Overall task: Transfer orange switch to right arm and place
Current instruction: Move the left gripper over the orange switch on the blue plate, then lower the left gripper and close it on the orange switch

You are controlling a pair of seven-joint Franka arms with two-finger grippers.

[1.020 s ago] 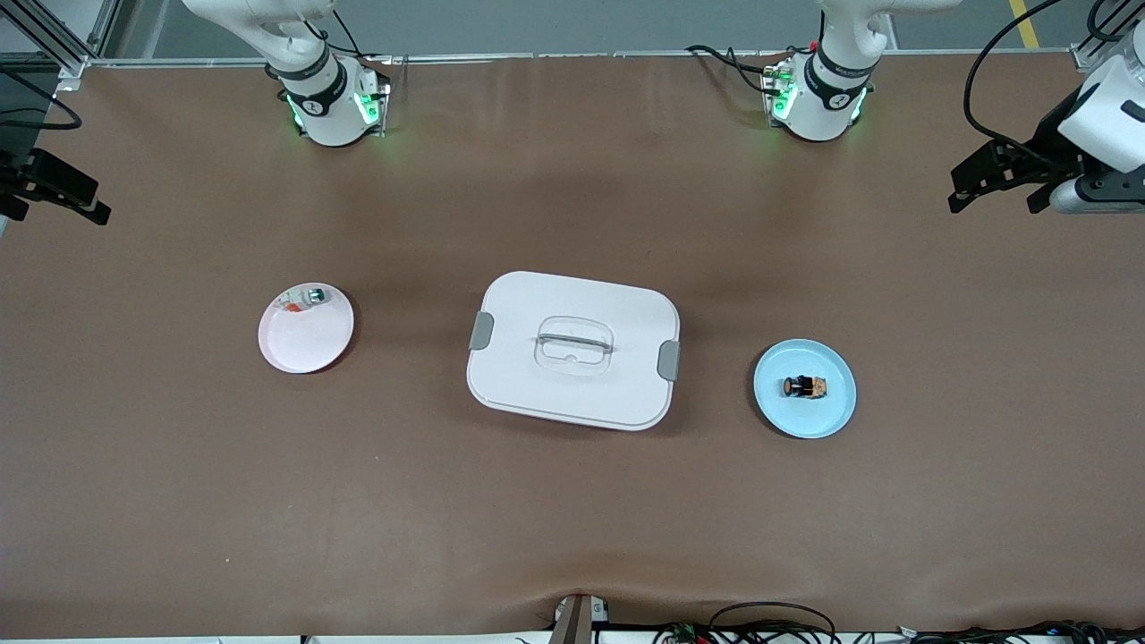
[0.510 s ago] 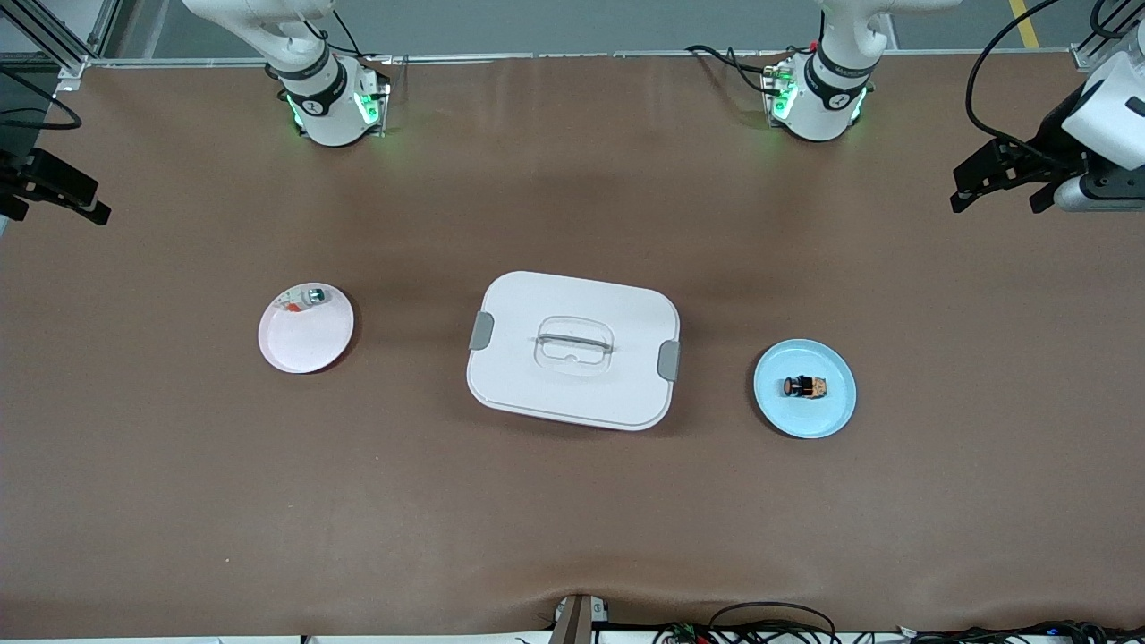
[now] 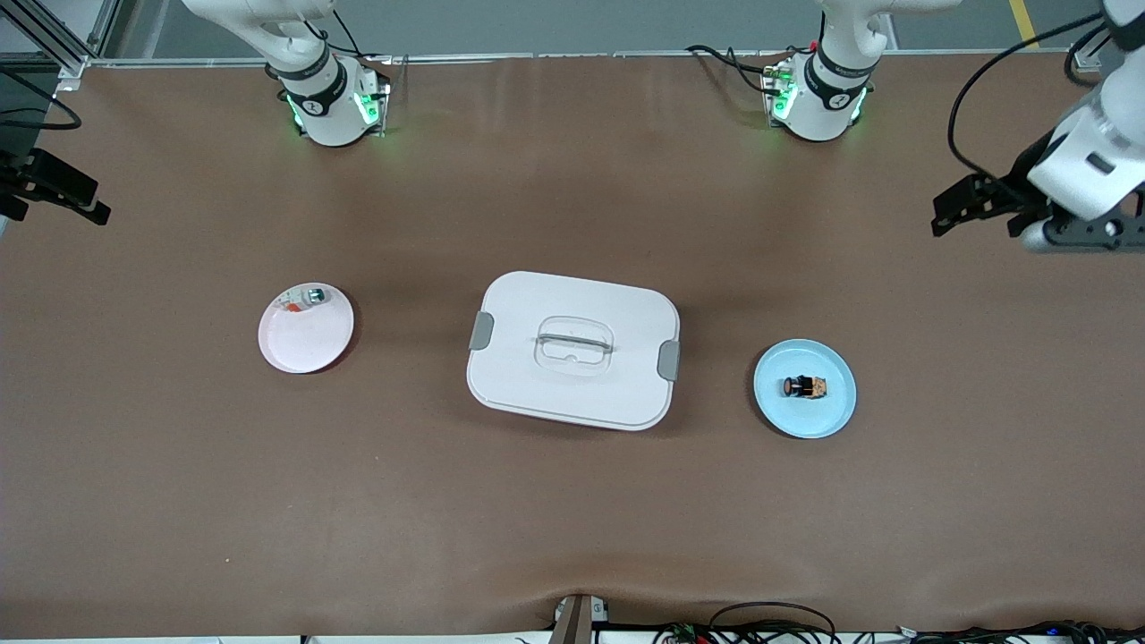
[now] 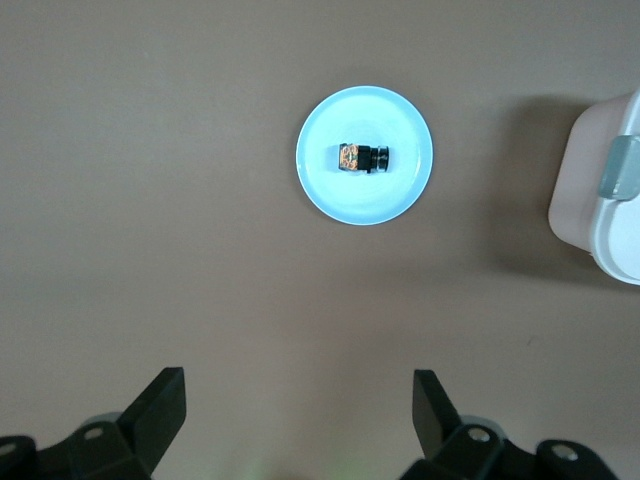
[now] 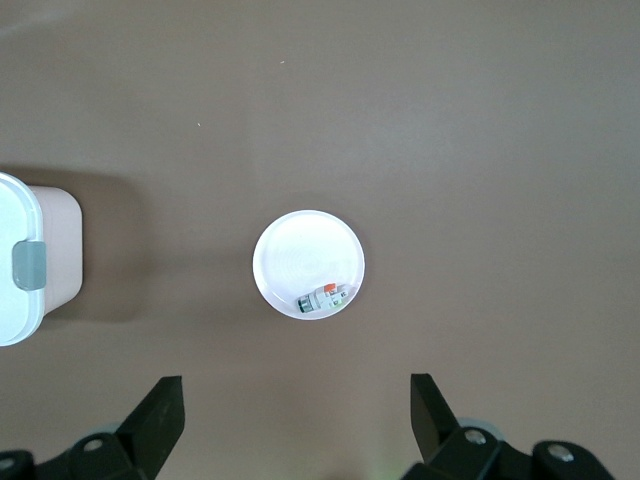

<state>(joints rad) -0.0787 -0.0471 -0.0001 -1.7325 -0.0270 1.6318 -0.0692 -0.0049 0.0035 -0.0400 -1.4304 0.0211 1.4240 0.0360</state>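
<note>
The orange switch [image 3: 804, 387] lies on its side on a light blue plate [image 3: 805, 420] toward the left arm's end of the table. It also shows in the left wrist view [image 4: 362, 157], on the same plate [image 4: 365, 200]. My left gripper [image 3: 975, 219] is open and empty, high over bare table near the left arm's end, well apart from the plate; in its own wrist view [image 4: 297, 385] nothing sits between its jaws. My right gripper [image 3: 54, 201] is open and empty, and waits over the right arm's end of the table [image 5: 295, 385].
A white lidded box [image 3: 572, 349] with grey latches stands mid-table; its ends show in both wrist views [image 4: 610, 200] [image 5: 25, 260]. A pale pink plate [image 3: 304, 344] [image 5: 300, 255] holds a small white-grey part [image 3: 302, 300] [image 5: 322, 297] toward the right arm's end.
My left gripper has shifted a little toward the blue plate and the table's middle. The right arm, the plates, the switch and the box have not moved.
</note>
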